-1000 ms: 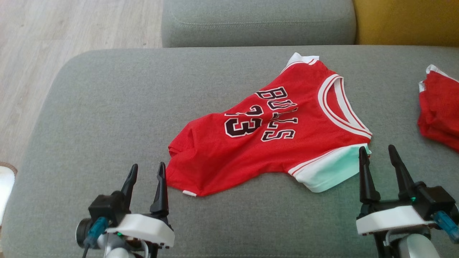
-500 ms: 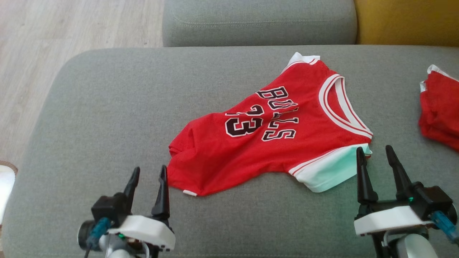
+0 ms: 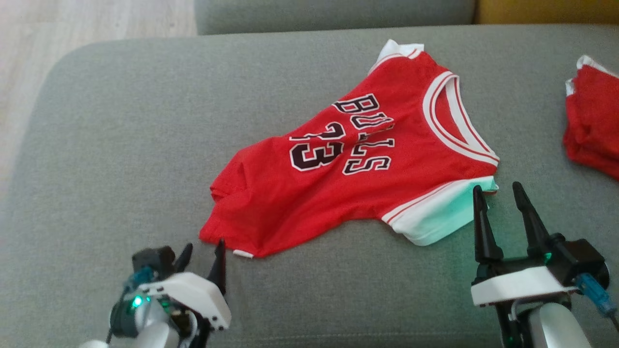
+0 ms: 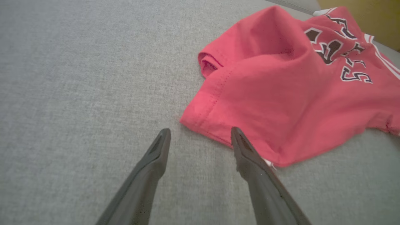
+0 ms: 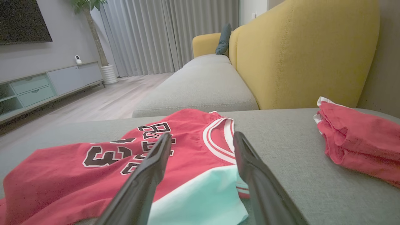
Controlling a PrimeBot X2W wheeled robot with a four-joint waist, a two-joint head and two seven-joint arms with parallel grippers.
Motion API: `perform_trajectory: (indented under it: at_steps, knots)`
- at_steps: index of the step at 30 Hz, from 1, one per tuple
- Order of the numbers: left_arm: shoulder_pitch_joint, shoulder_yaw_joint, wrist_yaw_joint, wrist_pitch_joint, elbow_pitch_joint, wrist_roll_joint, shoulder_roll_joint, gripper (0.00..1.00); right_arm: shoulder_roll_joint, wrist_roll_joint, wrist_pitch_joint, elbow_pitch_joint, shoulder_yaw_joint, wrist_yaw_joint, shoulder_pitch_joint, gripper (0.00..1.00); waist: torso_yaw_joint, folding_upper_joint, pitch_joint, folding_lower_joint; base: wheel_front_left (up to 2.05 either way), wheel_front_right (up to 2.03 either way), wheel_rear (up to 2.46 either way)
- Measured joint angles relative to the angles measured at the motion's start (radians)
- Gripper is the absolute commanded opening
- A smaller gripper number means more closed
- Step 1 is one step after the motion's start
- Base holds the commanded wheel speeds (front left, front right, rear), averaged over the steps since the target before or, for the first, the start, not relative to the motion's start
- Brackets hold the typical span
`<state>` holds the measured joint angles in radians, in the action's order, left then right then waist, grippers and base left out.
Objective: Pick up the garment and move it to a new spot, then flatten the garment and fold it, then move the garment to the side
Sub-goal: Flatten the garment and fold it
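Note:
The garment (image 3: 348, 159) is a red jersey with white trim and black lettering, lying rumpled on the grey sofa cushion (image 3: 121, 145). My left gripper (image 3: 203, 246) is open, its tips low at the jersey's near hem corner (image 4: 200, 122), which lies just ahead of and between the fingers. My right gripper (image 3: 498, 191) is open too, hovering at the white sleeve edge (image 5: 200, 190) by the jersey's near right shoulder. Nothing is held.
A second red garment (image 3: 592, 125) lies bunched at the right edge of the cushion. A yellow sofa back (image 5: 300, 53) rises behind. Wooden floor (image 3: 72, 24) lies beyond the cushion's left edge.
The head camera has tilted down, shifting the whole picture. My left gripper has dipped lower and closer to the jersey's hem corner. The right gripper has hardly moved.

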<state>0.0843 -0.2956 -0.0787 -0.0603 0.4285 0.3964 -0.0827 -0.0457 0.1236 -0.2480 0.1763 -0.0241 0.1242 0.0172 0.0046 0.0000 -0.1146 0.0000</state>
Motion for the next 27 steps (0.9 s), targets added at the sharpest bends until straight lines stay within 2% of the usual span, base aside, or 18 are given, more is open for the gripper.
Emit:
perform_trajectory:
  at_steps: [11, 15, 16, 17, 19, 20, 27]
  knots:
    - [0.076, 0.034, 0.001, 0.011, 0.092, 0.030, -0.007, 1.00, 0.000, 0.003, 0.000, 0.012, -0.008, 0.000, 0.035, 1.00, -0.040, 0.0000, -0.051, 0.0000, 0.00, 0.00, 0.00]
    - [0.111, 0.023, 0.015, 0.050, 0.114, 0.030, -0.016, 1.00, 0.000, 0.002, 0.000, 0.016, -0.008, 0.000, 0.036, 1.00, -0.049, 0.0000, -0.060, 0.0000, 0.00, 0.00, 0.00]
    - [0.113, 0.021, 0.017, 0.059, 0.114, 0.030, -0.020, 0.85, 0.000, 0.002, 0.000, 0.016, -0.007, 0.000, 0.036, 1.00, -0.050, 0.0000, -0.062, 0.0000, 0.00, 0.00, 0.00]
    - [0.114, 0.020, 0.018, 0.068, 0.113, 0.030, -0.024, 0.45, 0.000, 0.001, 0.000, 0.017, -0.005, 0.000, 0.036, 1.00, -0.051, 0.0000, -0.063, 0.0000, 0.00, 0.00, 0.00]
    - [0.116, 0.018, 0.026, 0.096, 0.108, 0.030, -0.037, 0.05, 0.000, -0.002, 0.000, 0.021, 0.002, 0.000, 0.036, 1.00, -0.051, 0.0000, -0.065, 0.0000, 0.00, 0.00, 0.00]
    - [0.116, 0.013, 0.026, 0.110, 0.100, 0.030, -0.037, 0.00, 0.000, -0.004, 0.000, 0.026, 0.007, 0.000, 0.036, 1.00, -0.050, 0.0000, -0.065, 0.0001, 0.00, 0.00, 0.00]
    - [0.085, 0.008, 0.013, 0.130, 0.024, 0.030, -0.038, 0.00, 0.000, -0.023, 0.067, 0.084, 0.069, 0.000, 0.035, 1.00, -0.032, 0.0000, -0.066, 0.0001, 0.00, 0.00, 0.00]
